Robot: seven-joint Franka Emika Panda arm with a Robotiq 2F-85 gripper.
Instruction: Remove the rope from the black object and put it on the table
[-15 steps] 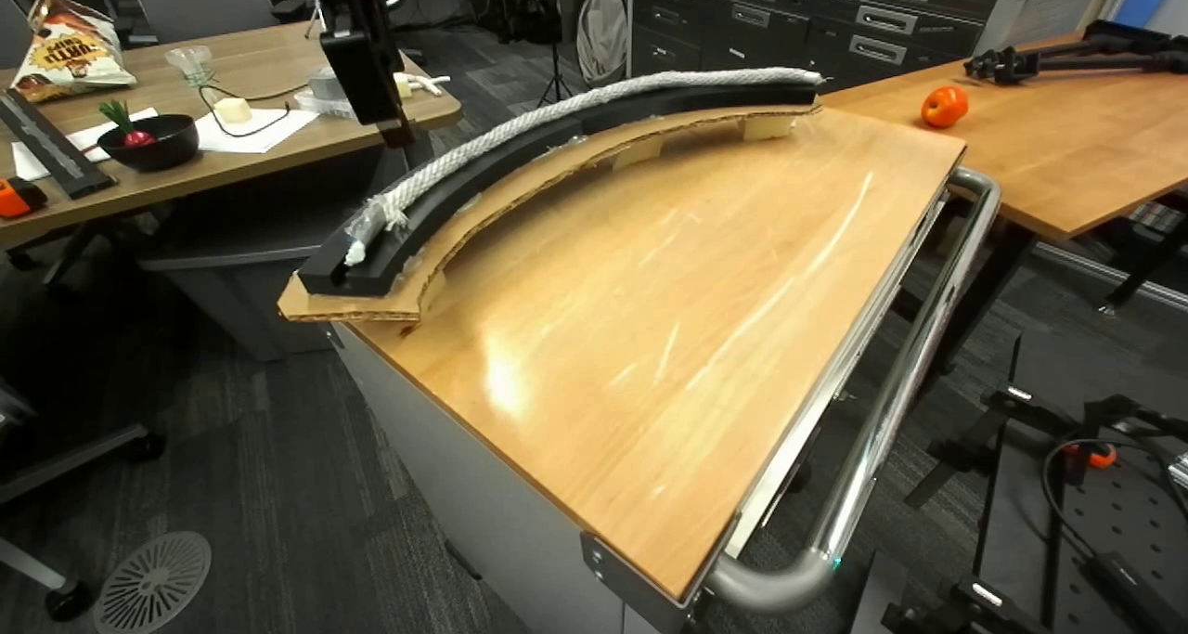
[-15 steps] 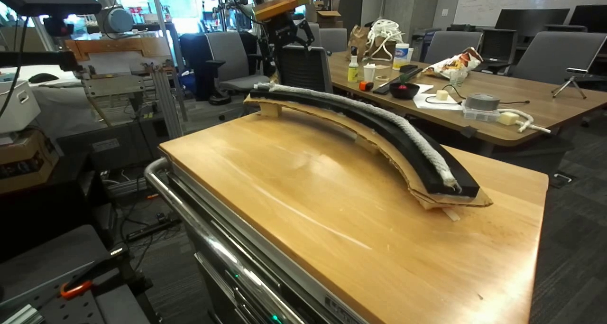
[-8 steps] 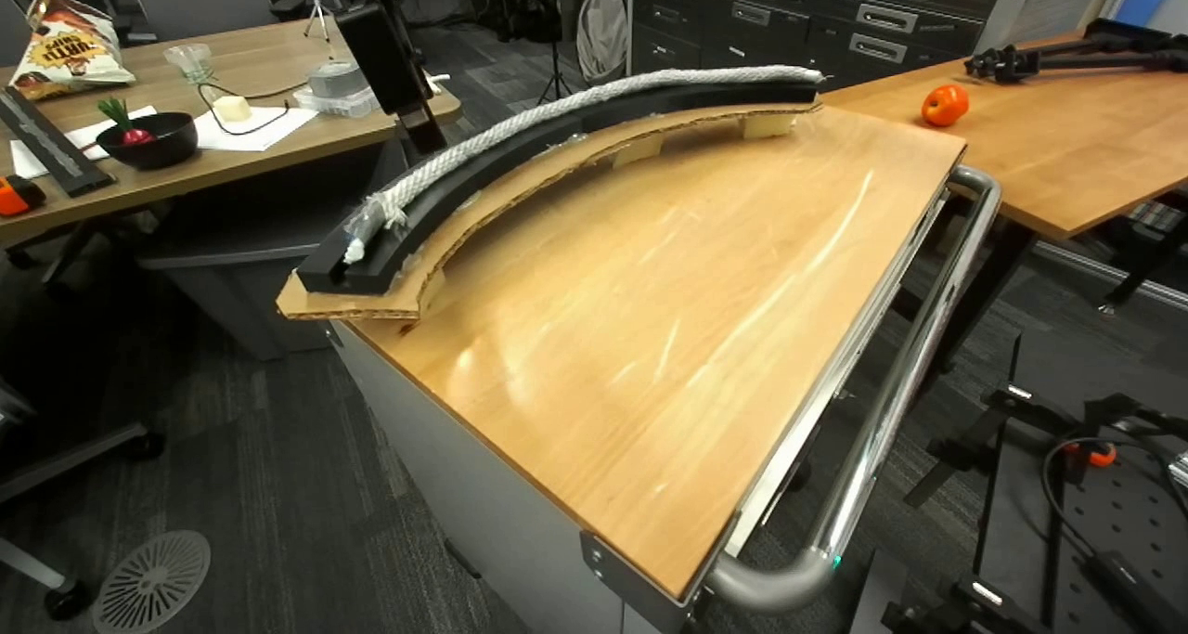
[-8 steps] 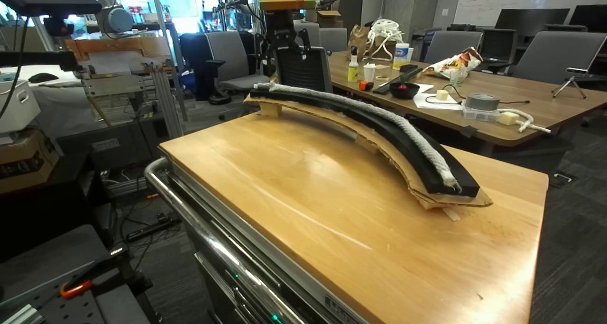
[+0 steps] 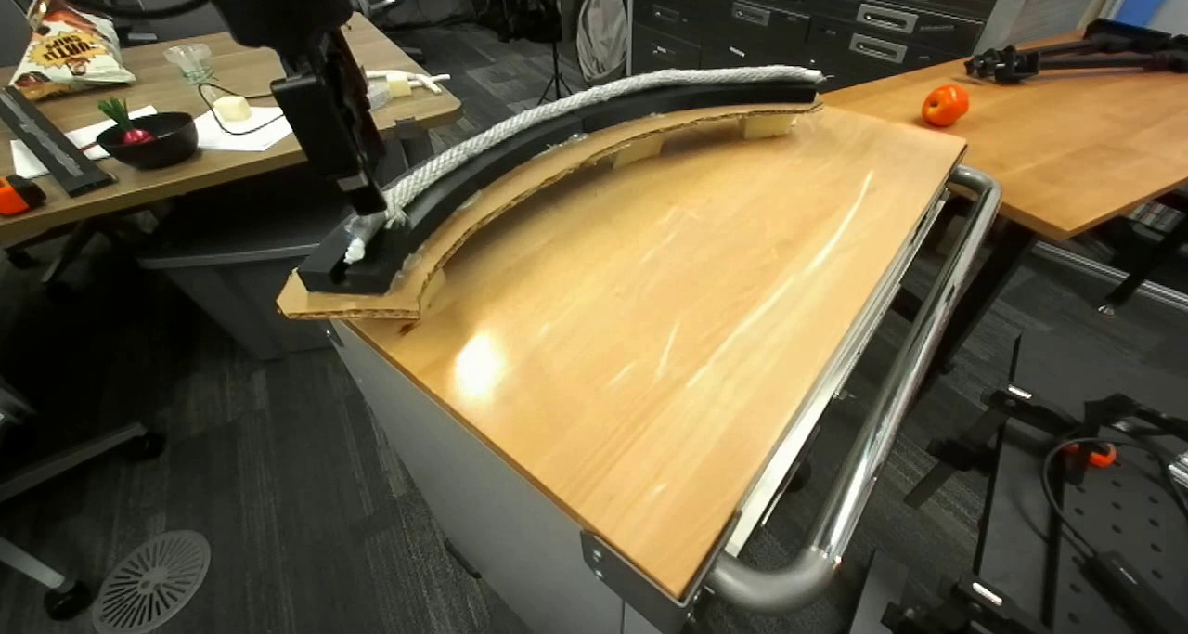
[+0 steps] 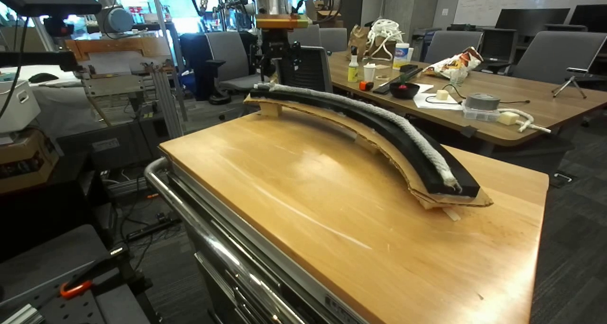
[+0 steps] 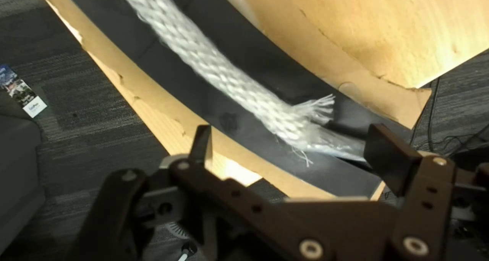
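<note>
The pale grey-white rope (image 5: 520, 131) lies along the curved black track (image 6: 417, 167), which stands raised on a light base. The wrist view shows the rope's frayed strands (image 7: 317, 107), with a thin end wrapped in clear tape beside them. The table (image 5: 650, 291) lies beneath. My gripper (image 7: 292, 142) is open and empty, pointing down over the taped rope end, with its fingers wide apart on either side. The right finger (image 7: 389, 158) hides the rope's tip in the wrist view. The gripper also shows in both exterior views (image 5: 364, 198) (image 6: 280, 68); contact with the rope cannot be told.
The cardboard base (image 5: 353, 307) overhangs the table edge near the taped end. A silver rail (image 5: 891, 402) runs along another edge. A cluttered desk (image 6: 545, 96) stands behind the track. An orange object (image 5: 945, 106) sits on another desk.
My gripper has turned from tilted to pointing down, and has moved lower and toward the taped end of the rope. The rope, track and table have not moved.
</note>
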